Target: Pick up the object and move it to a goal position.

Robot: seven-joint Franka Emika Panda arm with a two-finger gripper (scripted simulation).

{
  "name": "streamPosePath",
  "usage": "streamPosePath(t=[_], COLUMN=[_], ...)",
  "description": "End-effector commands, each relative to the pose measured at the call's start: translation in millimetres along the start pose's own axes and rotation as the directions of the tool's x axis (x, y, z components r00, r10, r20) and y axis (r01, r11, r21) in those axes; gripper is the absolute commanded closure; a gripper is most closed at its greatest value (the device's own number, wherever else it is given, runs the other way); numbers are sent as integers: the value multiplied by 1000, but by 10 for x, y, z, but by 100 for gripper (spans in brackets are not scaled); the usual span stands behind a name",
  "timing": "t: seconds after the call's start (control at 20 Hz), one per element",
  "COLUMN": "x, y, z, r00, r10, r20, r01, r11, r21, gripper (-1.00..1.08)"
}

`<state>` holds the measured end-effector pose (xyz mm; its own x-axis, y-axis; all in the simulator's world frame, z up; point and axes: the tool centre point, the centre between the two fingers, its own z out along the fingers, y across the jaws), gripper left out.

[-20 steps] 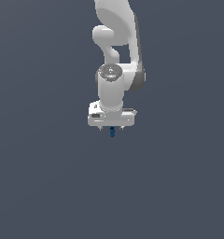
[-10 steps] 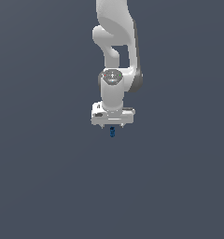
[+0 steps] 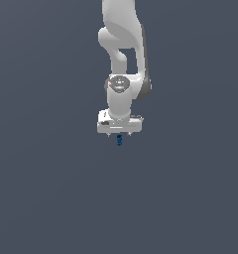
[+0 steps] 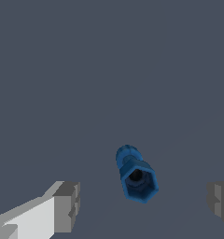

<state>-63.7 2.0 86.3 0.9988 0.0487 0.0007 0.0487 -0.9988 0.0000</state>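
The small bright-blue bolt-shaped object (image 4: 136,174) is seen end-on in the wrist view: a hexagonal head with a dark round hole at its centre, and a narrower ribbed shaft ending in a rounded tip. In the exterior view the same object (image 3: 119,141) appears as a tiny blue piece, slightly taller than wide, standing on the plain dark grey surface (image 3: 51,198) just under the white robot hand (image 3: 119,135).

The hand is held open, its grey-padded fingertips (image 4: 67,206) set wide apart, with the object lying between them and touched by neither.

Compared with the frame one second earlier, the hand has been kept directly above the object, with only a slight turn at the wrist to be noticed; the object has not been moved.
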Motion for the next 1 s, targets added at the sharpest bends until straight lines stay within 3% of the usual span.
streamPosePath(t=[0.0,0.55,0.6,0.95], x=[-9,-14,-14,-14], y=[0,-1,-1,-1], z=[92,435,435,435], r00=[1000,1000,1000,1000], r10=[0,-1,-1,-1], r20=[1,1,1,1], r01=[0,1,1,1], r11=[1000,1000,1000,1000], r21=[0,0,0,0], gripper=[-92,-92,108,108])
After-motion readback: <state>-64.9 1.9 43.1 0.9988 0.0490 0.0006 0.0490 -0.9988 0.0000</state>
